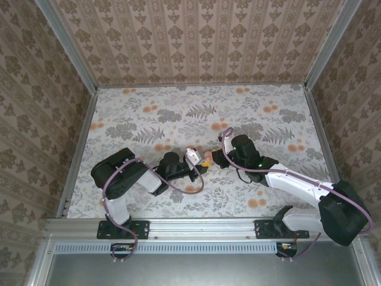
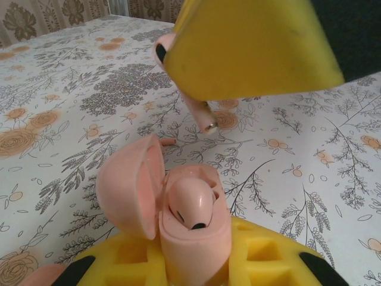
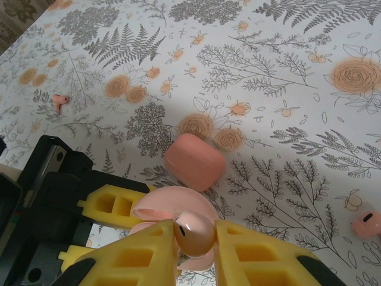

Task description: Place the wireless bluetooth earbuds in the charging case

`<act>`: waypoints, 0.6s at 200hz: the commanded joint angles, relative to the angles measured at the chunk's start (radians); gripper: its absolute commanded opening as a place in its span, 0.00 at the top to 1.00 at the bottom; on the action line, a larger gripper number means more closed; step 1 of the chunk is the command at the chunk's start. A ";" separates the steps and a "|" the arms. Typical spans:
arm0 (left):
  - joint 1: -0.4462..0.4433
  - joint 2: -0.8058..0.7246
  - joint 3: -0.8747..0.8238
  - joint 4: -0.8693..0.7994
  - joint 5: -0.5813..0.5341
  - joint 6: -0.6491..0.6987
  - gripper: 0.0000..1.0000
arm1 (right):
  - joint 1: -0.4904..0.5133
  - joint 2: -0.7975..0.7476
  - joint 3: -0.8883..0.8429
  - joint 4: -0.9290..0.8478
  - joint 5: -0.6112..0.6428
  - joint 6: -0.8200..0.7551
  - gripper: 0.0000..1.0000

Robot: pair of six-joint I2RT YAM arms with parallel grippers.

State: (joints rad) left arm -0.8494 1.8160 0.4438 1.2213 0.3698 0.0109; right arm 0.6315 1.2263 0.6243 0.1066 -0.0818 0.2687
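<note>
Earbud, glossy pink plastic (image 3: 195, 233): pinched in right gripper (image 3: 194, 239) just above open coral hinged charging case (image 2: 193, 238), which left gripper (image 2: 193, 265) clamps. Left wrist view adds its stem hanging downward, long axis near upright, and second bud (image 2: 190, 207) seated in case. Right wrist view adds two loose buds (image 3: 59, 101) on floral tablecloth (image 3: 286, 89).

Top camera high, looking down; wrist cameras close, both on charging case (image 2: 191, 253)
</note>
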 commanded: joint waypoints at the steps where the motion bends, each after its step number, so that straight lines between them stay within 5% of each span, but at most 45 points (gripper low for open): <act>1: 0.006 -0.039 0.019 0.050 0.014 -0.035 0.89 | 0.009 0.018 -0.005 0.022 -0.003 0.018 0.79; 120: 0.014 -0.076 0.017 0.049 0.018 -0.046 0.89 | 0.029 0.025 -0.012 0.069 0.012 0.019 0.79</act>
State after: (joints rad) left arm -0.8425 1.7733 0.4442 1.2232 0.3706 -0.0086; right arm 0.6487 1.2457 0.6243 0.1383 -0.0814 0.2687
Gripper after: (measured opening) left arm 0.192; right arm 0.209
